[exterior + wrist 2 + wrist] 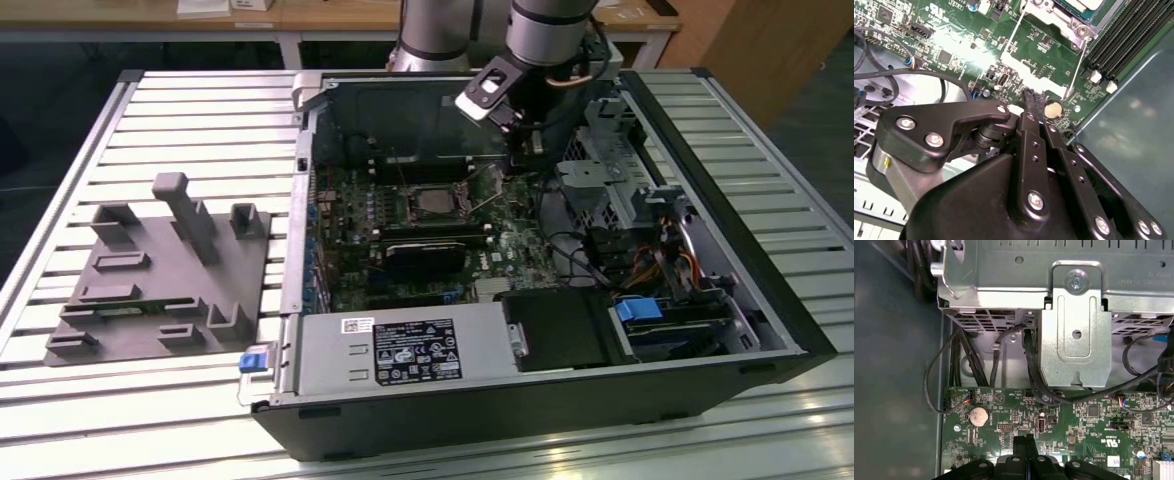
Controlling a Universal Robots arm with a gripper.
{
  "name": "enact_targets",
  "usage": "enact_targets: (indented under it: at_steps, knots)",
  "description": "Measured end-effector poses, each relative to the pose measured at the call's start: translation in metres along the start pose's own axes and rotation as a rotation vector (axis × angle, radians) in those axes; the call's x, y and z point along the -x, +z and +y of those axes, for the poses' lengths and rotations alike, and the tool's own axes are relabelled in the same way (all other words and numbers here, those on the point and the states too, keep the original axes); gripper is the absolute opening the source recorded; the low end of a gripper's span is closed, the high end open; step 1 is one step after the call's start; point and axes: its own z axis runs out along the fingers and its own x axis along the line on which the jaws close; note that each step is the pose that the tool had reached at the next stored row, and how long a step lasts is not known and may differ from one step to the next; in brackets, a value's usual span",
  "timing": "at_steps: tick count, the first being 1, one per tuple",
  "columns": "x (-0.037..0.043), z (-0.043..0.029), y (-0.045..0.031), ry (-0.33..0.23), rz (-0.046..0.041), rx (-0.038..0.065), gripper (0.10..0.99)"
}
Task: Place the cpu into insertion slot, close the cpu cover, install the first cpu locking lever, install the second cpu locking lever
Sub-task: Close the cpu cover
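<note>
In the exterior view the arm's dull grey tube drops into an open black computer case [534, 425] that lies on a ribbed metal table [160, 110]. The gripper [521, 160] hangs low over the green motherboard [350, 262]. The cpu [430, 203], a flat square with a matte silver-grey top, sits in its socket near the fingertips, towards the exterior view's left of them. A grey moulded plastic fixture [160, 270] with blocky posts lies well apart from the tool, outside the case.

In the second wrist view the gripper [1029, 96] is a set of black matte link bars held by bright round screws. Its slim fingertips are clenched together just above the board, and nothing shows between them. A round shiny coin cell [1053, 108] lies just beside the tips. Beyond them, the cpu cover [1066, 22] is a thin silvery stamped plate. Two bright wire levers [1013, 35] run from it towards the tips. Black ribbed memory slots [1124, 45] lie off to one side.

In the first wrist view the gripper [1025, 442] has its two black fingers pressed flat against each other with only a seam between. Ahead of them stands a folded sheet-metal drive cage [1074, 340], with glossy black cables [969, 360] looping down beside it.
</note>
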Motion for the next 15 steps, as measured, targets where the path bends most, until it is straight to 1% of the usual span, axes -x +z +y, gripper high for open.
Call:
enact_targets:
  at_steps: [4,6,10,15]
  knots:
    - [0.0001,0.0000,0.0033,0.000,-0.0002,-0.001,0.114]
    - [0.0001,-0.0012,0.0035,0.000,-0.0002,-0.001,0.114]
    - [0.0001,-0.0062,0.0037,0.000,0.0000,-0.001,0.114]
    - [0.0001,-0.0070,0.0038,0.000,-0.0002,-0.001,0.114]
